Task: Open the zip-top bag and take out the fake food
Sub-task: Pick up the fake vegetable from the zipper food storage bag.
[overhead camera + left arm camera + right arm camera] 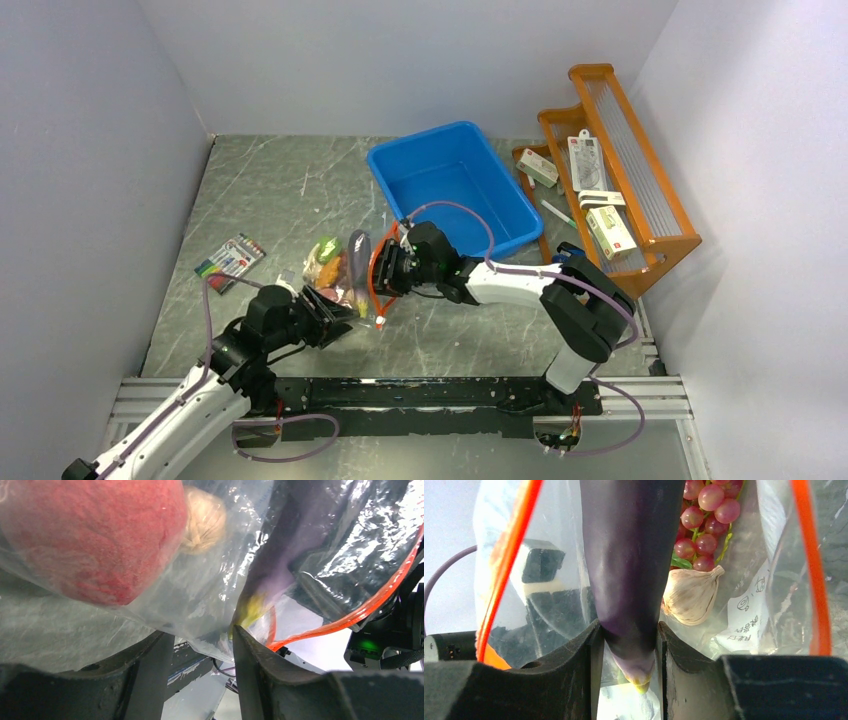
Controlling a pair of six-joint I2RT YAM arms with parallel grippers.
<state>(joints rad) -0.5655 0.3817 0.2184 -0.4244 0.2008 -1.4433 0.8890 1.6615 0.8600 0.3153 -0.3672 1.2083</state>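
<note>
Tabletop (280,190) of grey, white-veined stone-look sheet sits boxed in by plain pale walls (90,150) on three sides, with a metal rail (150,395) along its near edge at the bottom of the frame. A glossy blue bin (450,185), rectangular with rounded corners, stands at upper centre. A stepped orange wooden rack (625,170) holding small boxes hugs the right wall, and a flat pack of markers (230,262) lies at centre left. The zip-top bag (350,295), clear crinkly film with its red-orange zip strip (509,565) looped open, lies mid-frame just lower left of the bin's near corner, between the two arms, with the fake food (328,262) bunched inside. The right gripper (626,645) pinches the smooth purple eggplant (629,565) near its tip; round dark red grapes (704,520) and a ribbed beige garlic bulb (691,595) lie beside it. The left gripper (202,650) has its jaws apart, a fold of film sagging between them below the fuzzy pink-red peach (90,535). Bare grey surface fills the upper left.
</note>
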